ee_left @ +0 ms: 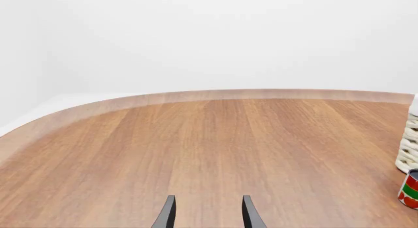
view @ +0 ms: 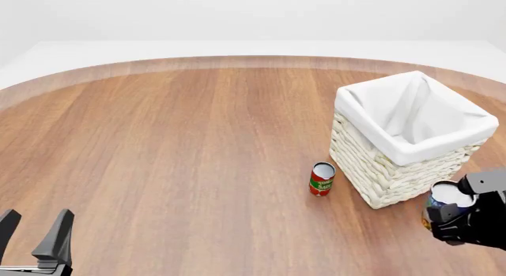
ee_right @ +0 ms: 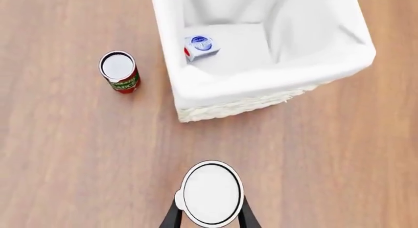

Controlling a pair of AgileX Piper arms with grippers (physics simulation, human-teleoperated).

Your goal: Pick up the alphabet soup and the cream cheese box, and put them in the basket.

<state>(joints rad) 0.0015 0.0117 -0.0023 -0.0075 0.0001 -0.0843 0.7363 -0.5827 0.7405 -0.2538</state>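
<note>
Already the cream cheese box (ee_right: 198,47) lay inside the basket (view: 371,163), resting on the white cloth floor near one corner, as the right wrist view showed from above. The basket stood upright on the wooden table (view: 182,145), toward the right of the front view, its lining folded over the rim.

The right gripper (ee_right: 209,216) was closed on the alphabet soup (ee_right: 210,193), one dark finger on either side of the can's body, the plain white top facing the wrist camera. In the front view the can (view: 449,198) sat in the gripper (view: 463,220) just beside the basket's near right corner, lower in the picture than the rim; whether it was touching the table could not be told. Only a sliver of its blue and orange label was visible there.

A slimmer red-and-green can (view: 321,179) stood upright on the table just left of the basket, apart from it.

The left gripper (view: 35,237) was at the near left edge of the front view, well apart from everything else, with its fingers (ee_left: 168,213) spread and nothing between them, only bare wood ahead.
</note>
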